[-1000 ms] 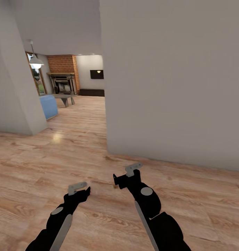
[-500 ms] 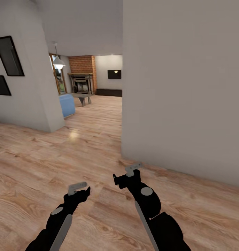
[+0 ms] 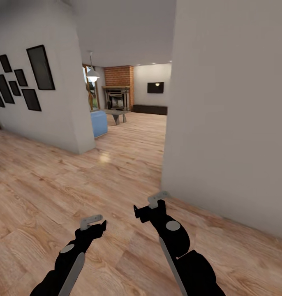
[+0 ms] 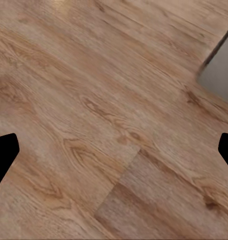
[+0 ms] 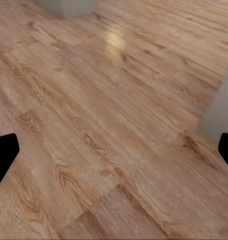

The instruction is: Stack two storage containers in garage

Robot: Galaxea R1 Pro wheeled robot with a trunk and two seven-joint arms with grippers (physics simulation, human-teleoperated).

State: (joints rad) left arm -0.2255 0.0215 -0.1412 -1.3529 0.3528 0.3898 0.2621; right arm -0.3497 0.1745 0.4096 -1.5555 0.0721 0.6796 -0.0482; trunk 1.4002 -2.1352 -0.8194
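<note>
Both arms hang low over a light wood plank floor [image 3: 54, 181]. The left end effector [image 3: 93, 224] and the right end effector [image 3: 151, 207] sit side by side, near each other but apart, and each carries nothing. In the wrist views the fingers of each stand wide apart at the picture edges, the left finger [image 4: 4, 152] and the right finger [image 5: 4, 155] showing as dark tips with only planks between them, so both end effectors are open.

Just beyond the right end effector, and to its right, a plain grey wall [image 3: 231, 115] meets the floor; its corner [image 4: 218, 70] also shows in the left wrist view. Ahead of the left end effector and well to its left stands another wall [image 3: 54, 119] hung with dark picture frames [image 3: 40, 68].

Between the two walls, far ahead of both end effectors, opens the living room [image 3: 128, 119]: a red brick fireplace [image 3: 117, 92], a blue sofa [image 3: 99, 123], a low bench-like surface [image 3: 116, 114], a hanging lamp [image 3: 92, 74] and a wood-framed glass door [image 3: 91, 92]. From here I cannot make out any storage container in that room.
</note>
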